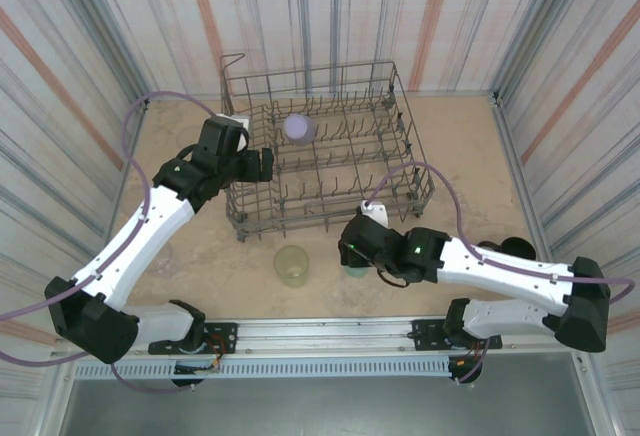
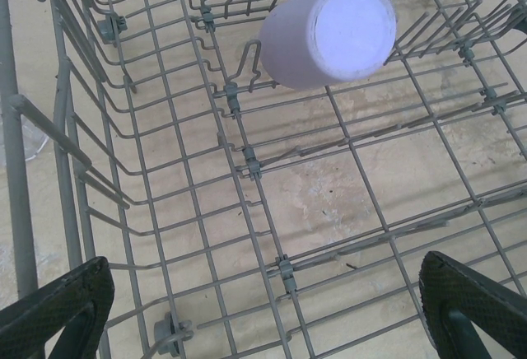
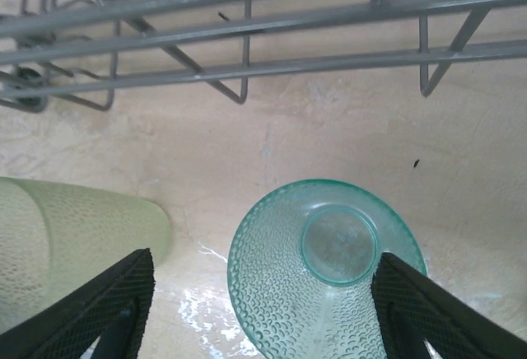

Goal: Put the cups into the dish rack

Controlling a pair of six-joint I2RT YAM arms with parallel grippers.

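Left end effector [image 2: 268, 301]: released, jaws spread wide and carrying nothing. It hangs over the left part of the dish rack [image 1: 300, 221], probably parked clear of the other arm.
Dish rack: a grey wire basket with rows of upright tines, at the far middle of the table [image 1: 470, 156].
Lavender cup [image 2: 329, 34]: inside the rack toward its far side, tilted with its flat pale base up and leaning among the tines, likely so it drains.
Yellow-green cup [image 1: 292, 264]: on the table just in front of the rack's near wall, translucent with a dimpled wall, not yet loaded.
Teal cup [image 3: 329, 268]: on the table beside the yellow-green one, see-through and pebbled.
Right end effector [image 3: 263, 301]: not yet clenched. Its jaws straddle the teal cup with a gap on one side, apparently set up to pick it.
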